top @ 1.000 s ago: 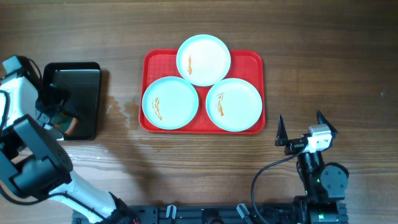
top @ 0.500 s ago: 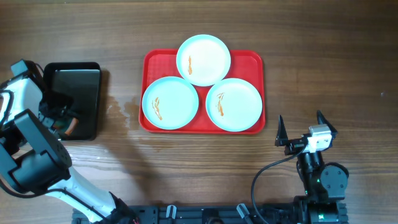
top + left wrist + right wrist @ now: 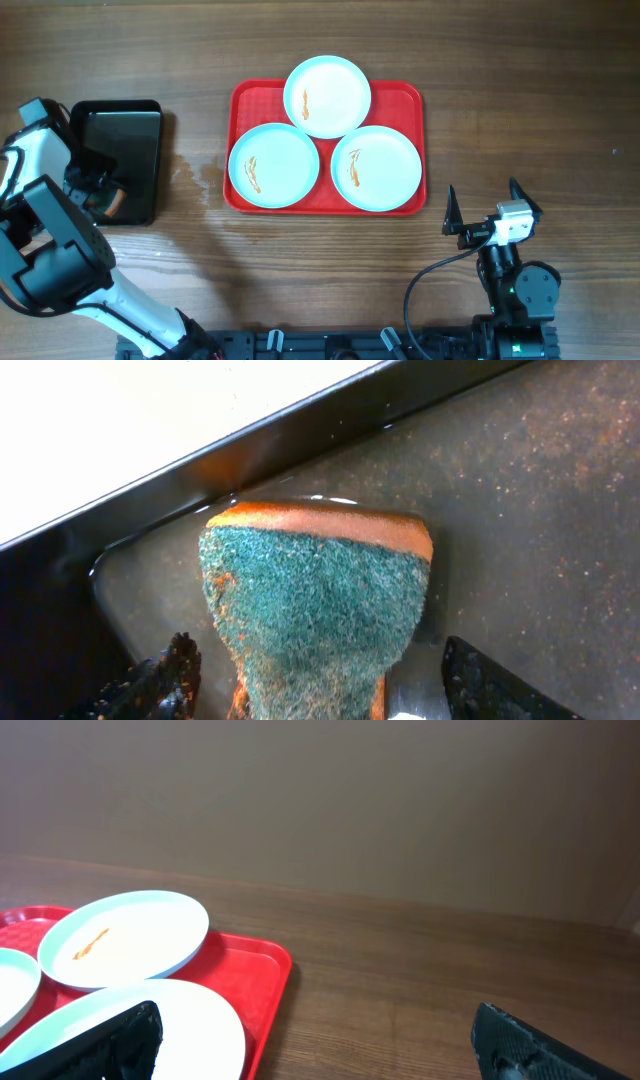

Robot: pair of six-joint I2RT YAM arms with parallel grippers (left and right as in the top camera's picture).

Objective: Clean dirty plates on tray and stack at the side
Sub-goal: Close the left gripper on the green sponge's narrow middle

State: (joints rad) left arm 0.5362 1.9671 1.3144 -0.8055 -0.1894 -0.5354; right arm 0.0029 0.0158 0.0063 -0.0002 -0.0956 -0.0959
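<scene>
The left pincer (image 3: 320, 695) is low inside the black pan (image 3: 135, 120). Its two dark fingers (image 3: 165, 680) stand apart, one on each side of a sponge (image 3: 315, 600). The sponge is green and rough on top, with an orange edge. It sits on the wet floor of the pan, close to the pan's wall. A small gap shows between the sponge and the finger on the right of the picture, so this pincer is released, not squeezing.

The right pincer (image 3: 485, 205) is spread wide with nothing in it. It sits over the bare surface (image 3: 520, 80), near the tray's front right corner but not touching it.

The red tray (image 3: 405, 95) lies flat in the middle of the surface, well apart from the pan. All three plates are on it. The far plate (image 3: 327, 95) hangs a little over the tray's back rim. The left plate (image 3: 273, 165) and the right plate (image 3: 375, 167) sit side by side in front of it. Each plate has small orange smears.

The surface is dark brown wood. A wet patch (image 3: 205, 180) shines on it between the pan and the tray. Behind the surface is a plain brown wall (image 3: 350, 800).
</scene>
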